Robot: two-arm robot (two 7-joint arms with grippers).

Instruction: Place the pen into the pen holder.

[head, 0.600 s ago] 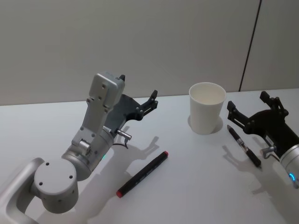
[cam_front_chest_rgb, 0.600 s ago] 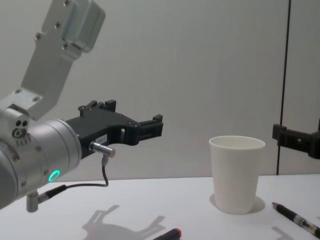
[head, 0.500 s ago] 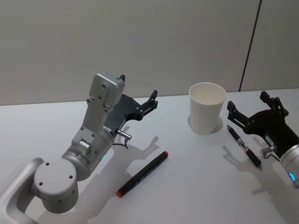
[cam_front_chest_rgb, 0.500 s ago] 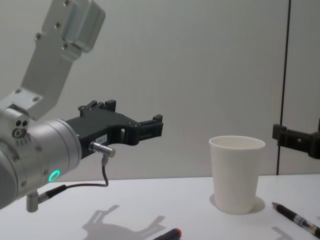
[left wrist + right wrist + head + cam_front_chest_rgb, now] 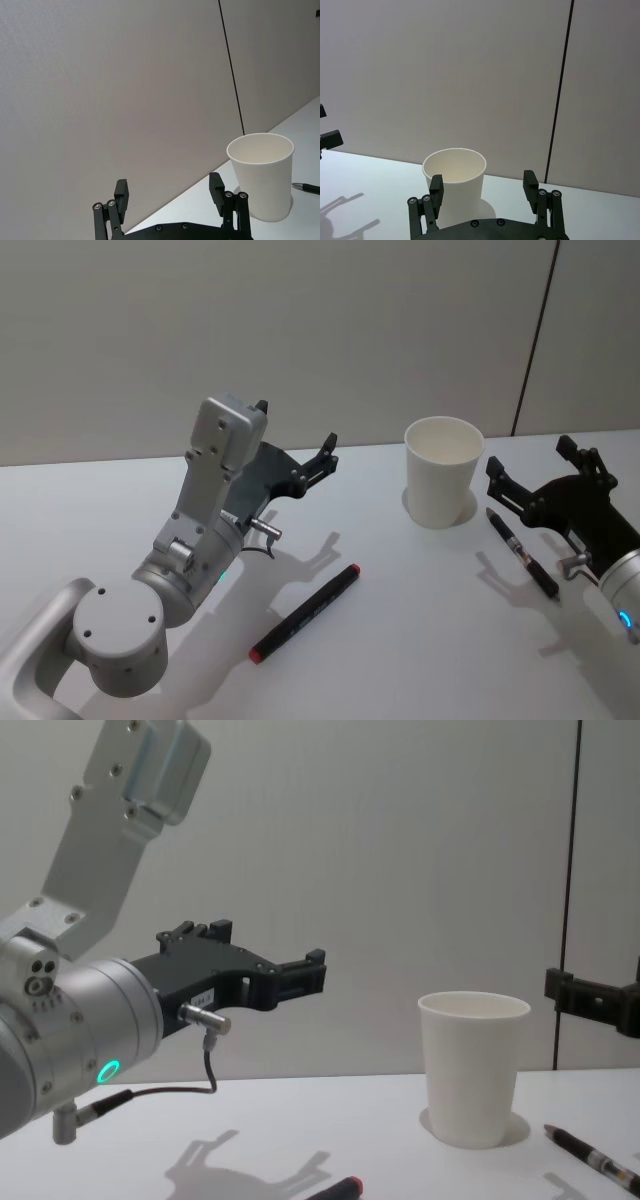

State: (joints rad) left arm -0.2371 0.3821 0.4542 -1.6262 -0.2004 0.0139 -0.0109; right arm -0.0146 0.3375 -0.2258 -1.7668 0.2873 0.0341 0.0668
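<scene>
The pen holder [image 5: 443,472] is a plain white paper cup standing upright at the back right of the white table [image 5: 420,640]. A black pen [image 5: 522,552] with a silver band lies just right of it. A black marker with a red end [image 5: 305,612] lies in the middle. My left gripper [image 5: 297,427] hovers open above the table, left of the cup and behind the marker. My right gripper [image 5: 530,458] hovers open above the black pen, right of the cup. Both wrist views look past open fingers [image 5: 121,192] [image 5: 530,184] at the cup [image 5: 261,175] [image 5: 455,175].
A grey wall with a dark vertical seam [image 5: 535,340] stands right behind the table. From the chest, the cup [image 5: 473,1065] stands between the left gripper [image 5: 305,975] and the right gripper's finger [image 5: 570,992], with the pen [image 5: 590,1157] low at the right.
</scene>
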